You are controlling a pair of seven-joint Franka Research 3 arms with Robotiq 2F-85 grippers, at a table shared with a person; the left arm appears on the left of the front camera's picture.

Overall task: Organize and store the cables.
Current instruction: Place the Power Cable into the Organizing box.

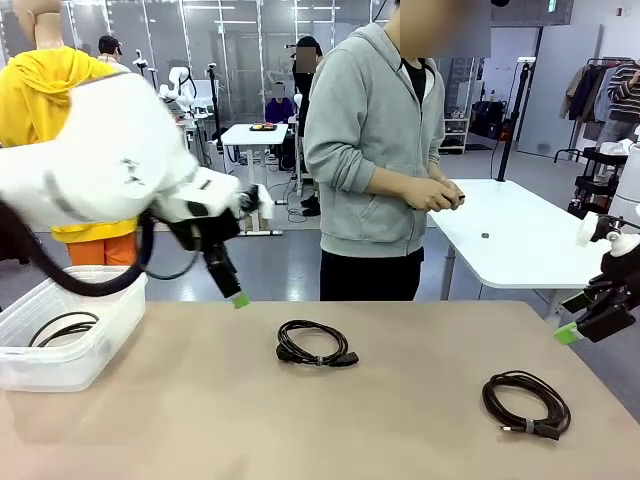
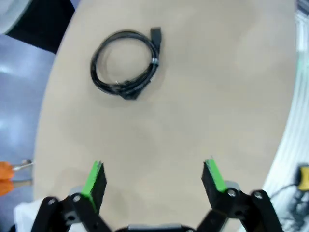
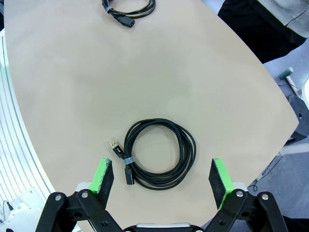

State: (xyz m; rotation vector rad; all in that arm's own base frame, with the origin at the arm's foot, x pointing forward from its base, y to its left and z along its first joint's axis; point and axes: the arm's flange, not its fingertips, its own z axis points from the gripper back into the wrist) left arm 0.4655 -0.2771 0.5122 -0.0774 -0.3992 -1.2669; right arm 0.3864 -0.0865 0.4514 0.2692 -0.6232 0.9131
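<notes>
Two coiled black cables lie on the tan table: one cable in the middle and another cable at the front right. A third coil rests inside the clear plastic bin at the left. My left gripper hangs open above the table, between the bin and the middle cable. In the left wrist view that cable lies ahead of the open left gripper. My right gripper hovers open at the table's right edge. Its wrist view shows the right cable just beyond the empty right gripper, and the middle cable farther off.
A person in a grey hoodie stands at the far side of the table with both hands together at the waist. A white table stands behind at the right. The tan table's edge curves close to the right cable.
</notes>
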